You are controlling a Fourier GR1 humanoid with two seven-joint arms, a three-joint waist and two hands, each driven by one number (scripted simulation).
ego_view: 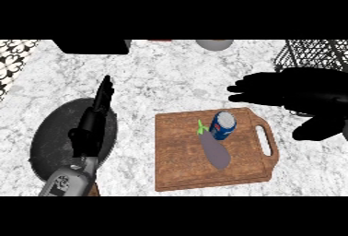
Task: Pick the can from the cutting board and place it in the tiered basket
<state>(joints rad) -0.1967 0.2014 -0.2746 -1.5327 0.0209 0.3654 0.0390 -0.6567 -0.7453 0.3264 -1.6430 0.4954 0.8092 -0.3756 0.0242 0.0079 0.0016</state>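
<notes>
Progress stands at the very start: the blue can (223, 124) sits upright on the wooden cutting board (183, 161), at about one o'clock on it, touching the stem end of a purple eggplant (216, 150). Nothing holds it. The right hand (285, 90) hovers at three o'clock of the view, fingers straight and spread toward the left, beyond the board's far edge. The wire tiered basket (314, 53) waits at two o'clock. The left hand (92, 124) rests open at nine o'clock over a dark round plate (48, 138). Grasp, lift and placing all remain.
</notes>
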